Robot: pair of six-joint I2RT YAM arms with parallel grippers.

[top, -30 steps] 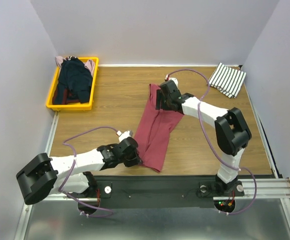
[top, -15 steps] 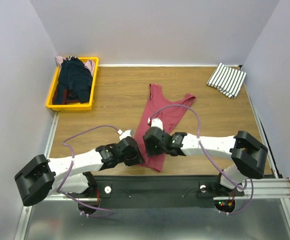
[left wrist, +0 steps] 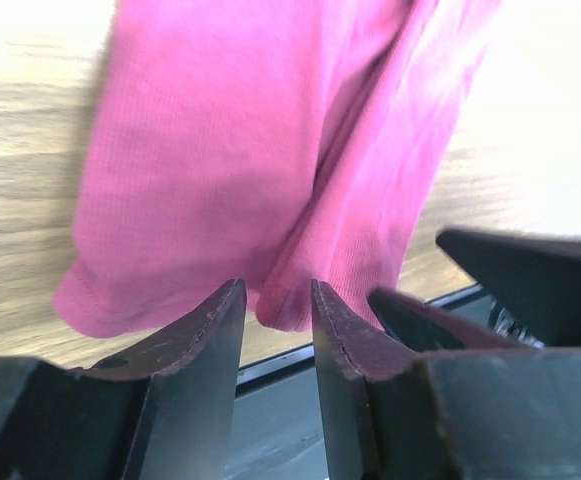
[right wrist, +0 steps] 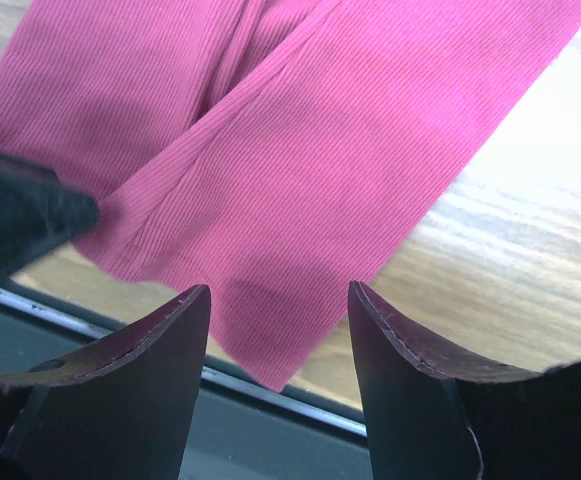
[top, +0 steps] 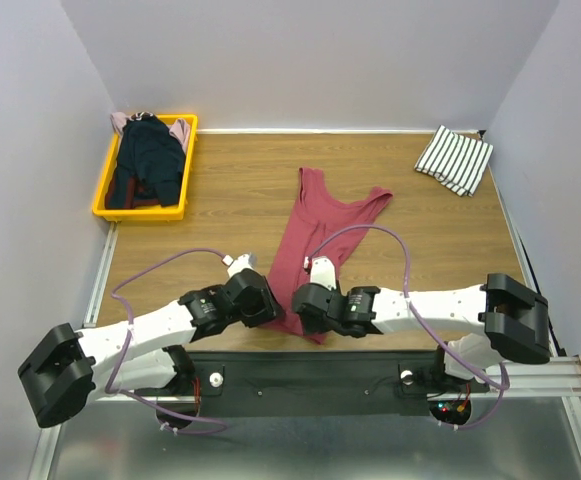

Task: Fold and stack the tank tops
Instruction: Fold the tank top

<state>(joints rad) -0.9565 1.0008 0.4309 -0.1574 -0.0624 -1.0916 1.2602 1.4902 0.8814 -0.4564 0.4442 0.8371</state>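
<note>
A dark red tank top (top: 320,235) lies lengthwise on the wooden table, straps far, hem at the near edge. My left gripper (top: 270,312) sits at the middle of the hem. In the left wrist view it (left wrist: 275,290) is open, and a fold of the red cloth (left wrist: 270,150) lies just beyond its tips. My right gripper (top: 302,308) is right beside it. It (right wrist: 278,290) stands open over the hem's pointed corner (right wrist: 270,370), holding nothing. A folded white tank top with black stripes (top: 455,158) lies at the back right.
A yellow bin (top: 105,195) at the back left holds a dark navy top (top: 150,160) and a pale pink one (top: 180,130). The table's black metal front rail (top: 310,365) runs just under the hem. The two grippers nearly touch each other.
My right arm swung from the red top's shoulder end down to its near hem. My left gripper opened and let go of the hem. The straps now lie spread on the table.
</note>
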